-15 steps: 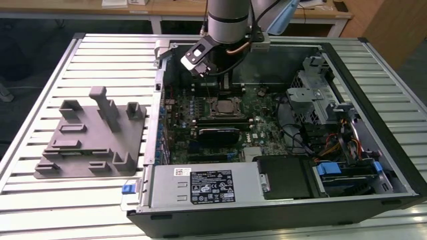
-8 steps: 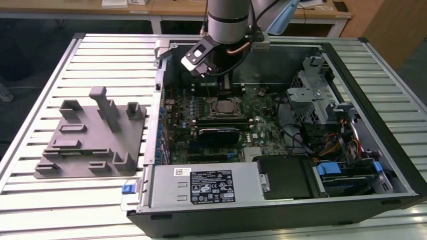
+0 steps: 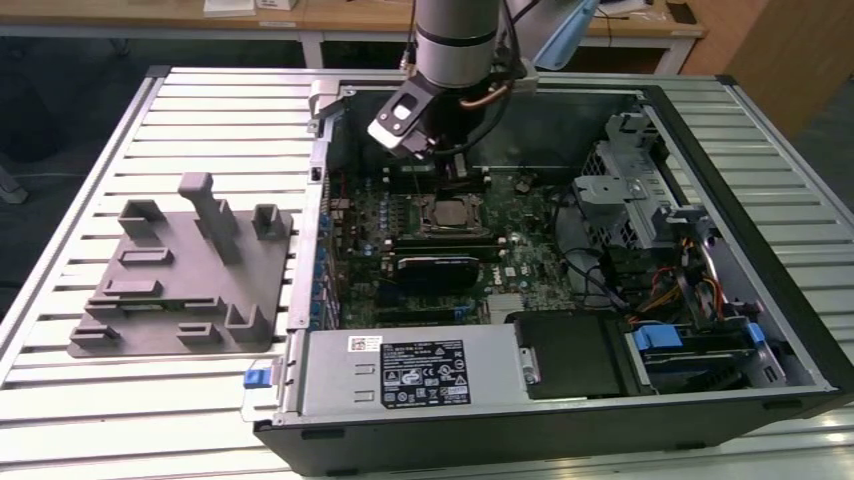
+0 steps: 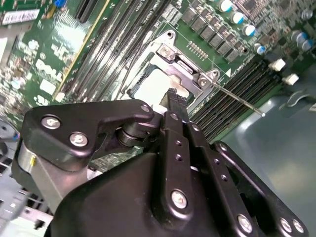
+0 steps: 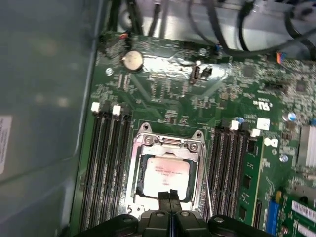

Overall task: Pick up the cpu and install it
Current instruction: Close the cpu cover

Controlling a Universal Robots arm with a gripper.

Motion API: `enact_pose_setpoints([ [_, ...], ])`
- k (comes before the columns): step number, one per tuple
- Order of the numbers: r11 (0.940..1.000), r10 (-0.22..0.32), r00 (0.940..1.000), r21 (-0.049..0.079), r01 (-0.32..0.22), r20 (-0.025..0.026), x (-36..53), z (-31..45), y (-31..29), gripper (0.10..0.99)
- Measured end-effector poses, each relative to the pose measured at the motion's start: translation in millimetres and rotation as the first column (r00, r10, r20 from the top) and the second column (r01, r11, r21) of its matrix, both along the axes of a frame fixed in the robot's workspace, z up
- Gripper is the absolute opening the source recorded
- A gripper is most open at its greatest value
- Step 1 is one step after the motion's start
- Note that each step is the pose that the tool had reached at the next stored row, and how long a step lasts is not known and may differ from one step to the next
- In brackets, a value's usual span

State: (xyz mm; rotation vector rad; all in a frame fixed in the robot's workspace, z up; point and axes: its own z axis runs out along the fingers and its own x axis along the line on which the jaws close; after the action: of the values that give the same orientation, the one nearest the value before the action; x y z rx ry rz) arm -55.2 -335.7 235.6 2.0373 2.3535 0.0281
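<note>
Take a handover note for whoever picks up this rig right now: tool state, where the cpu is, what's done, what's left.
The tool is shut, holding nothing, over the socket inside the open black computer case.
The small square silvery-topped chip lies in the metal-framed socket on the green motherboard.
Done: the chip is seated in the socket, free of the tool.
Left: I cannot tell whether the thin socket lever is latched.

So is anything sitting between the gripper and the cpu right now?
Nothing visible. In the first wrist view the gripper, fingers together, is at one edge of the cpu, which lies inside the socket frame. The thin lever runs beside the frame, not across the chip.
</note>
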Motion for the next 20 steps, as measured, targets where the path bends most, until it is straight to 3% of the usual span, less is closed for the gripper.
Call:
enact_pose_setpoints([
  [5,0.9958,0.091,0.9958,0.000,-0.091,-0.0001,0.0,-0.1,0.0,0.106],
  [10,0.9833,0.182,0.9833,0.000,-0.182,-0.0001,0.0,-0.1,0.0,0.106],
  [15,0.9630,0.270,0.9630,0.000,-0.270,-0.0001,0.0,-0.2,0.0,0.106],
  [20,0.9343,0.356,0.9343,0.000,-0.356,0.0000,0.0,-0.2,0.0,0.106],
])
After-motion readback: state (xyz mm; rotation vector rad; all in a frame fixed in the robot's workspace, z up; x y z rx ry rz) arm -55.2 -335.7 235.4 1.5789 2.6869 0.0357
